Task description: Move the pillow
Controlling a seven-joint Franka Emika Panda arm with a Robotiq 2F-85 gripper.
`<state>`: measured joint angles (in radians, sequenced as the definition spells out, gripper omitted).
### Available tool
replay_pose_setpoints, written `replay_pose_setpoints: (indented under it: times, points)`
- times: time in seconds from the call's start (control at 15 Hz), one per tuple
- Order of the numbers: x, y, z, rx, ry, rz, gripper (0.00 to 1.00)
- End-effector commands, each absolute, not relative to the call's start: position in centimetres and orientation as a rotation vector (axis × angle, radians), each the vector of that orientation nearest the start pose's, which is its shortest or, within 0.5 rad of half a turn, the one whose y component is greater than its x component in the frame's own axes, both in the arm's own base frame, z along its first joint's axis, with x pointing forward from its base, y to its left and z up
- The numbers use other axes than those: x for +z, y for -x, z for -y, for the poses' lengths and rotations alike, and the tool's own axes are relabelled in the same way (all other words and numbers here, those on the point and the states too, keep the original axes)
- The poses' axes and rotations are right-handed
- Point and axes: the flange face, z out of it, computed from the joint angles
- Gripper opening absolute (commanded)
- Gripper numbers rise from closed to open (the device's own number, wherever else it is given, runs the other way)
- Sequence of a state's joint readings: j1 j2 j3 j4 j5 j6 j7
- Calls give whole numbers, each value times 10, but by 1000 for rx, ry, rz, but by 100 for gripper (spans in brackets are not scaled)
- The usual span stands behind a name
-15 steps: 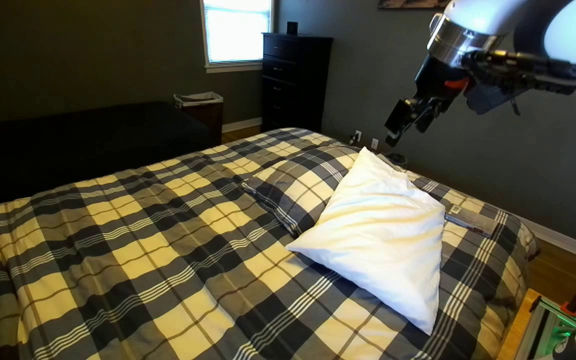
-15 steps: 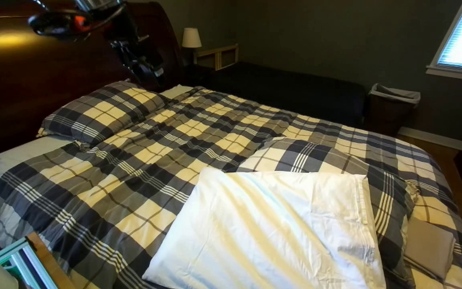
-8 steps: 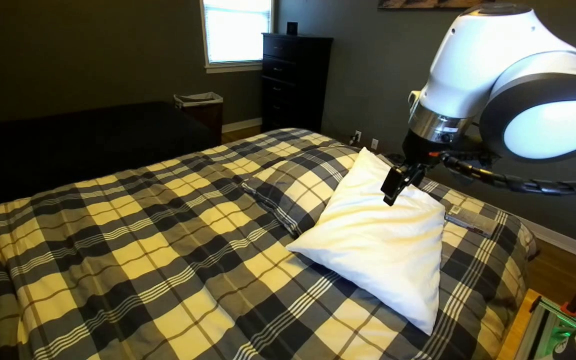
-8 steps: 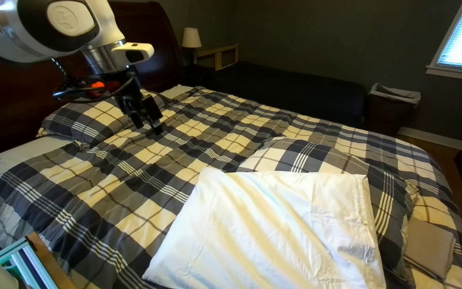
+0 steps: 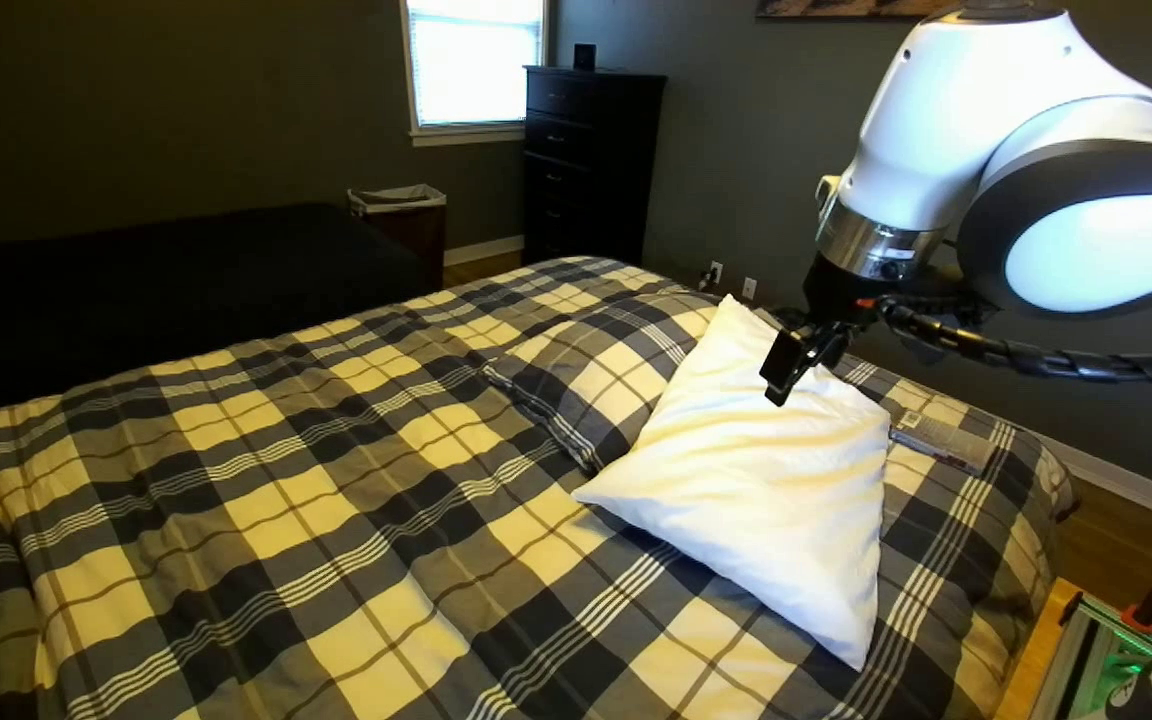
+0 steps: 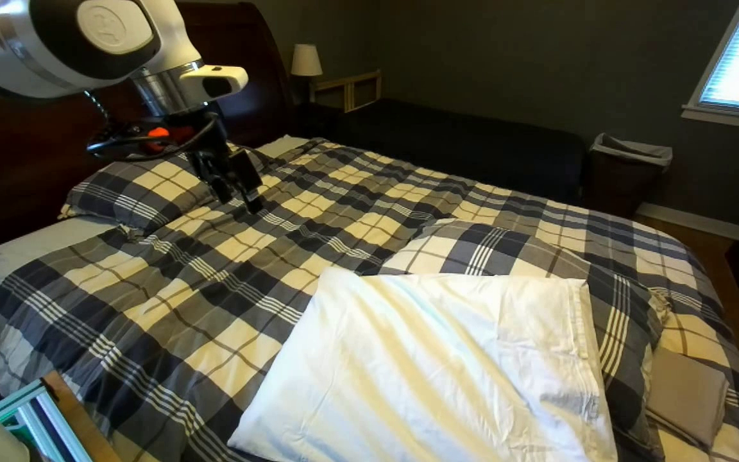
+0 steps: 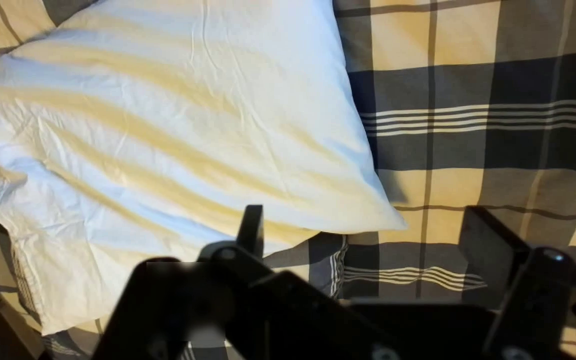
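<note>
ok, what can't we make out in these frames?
- The white pillow: cut off by the bottom edge of an exterior view and the wrist view's top edge.
- The nearby plaid pillow: partly hidden by the white pillow in both exterior views.
- The other plaid pillow, by the headboard: partly behind the gripper in an exterior view.
- The flat grey item: markings too small to read in an exterior view.

Pillow (image 5: pixel 766 470) on bed (image 5: pixel 306 480), partly over another pillow (image 5: pixel 616 370), gripper (image 7: pixel 368 225) above the bed
</note>
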<state>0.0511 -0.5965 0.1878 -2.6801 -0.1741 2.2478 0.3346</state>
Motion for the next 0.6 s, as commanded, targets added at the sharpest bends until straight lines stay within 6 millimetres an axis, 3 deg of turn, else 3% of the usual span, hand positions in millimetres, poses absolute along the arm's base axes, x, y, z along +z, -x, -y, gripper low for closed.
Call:
replay_pose_setpoints:
  times: [0.0,0.27,0.53]
  points:
    - [383,-373,-71,-229,3382,-70,100]
    - [319,-380,-62,-80,3463,-30,100]
    - [258,-385,-70,-70,3488,15,100]
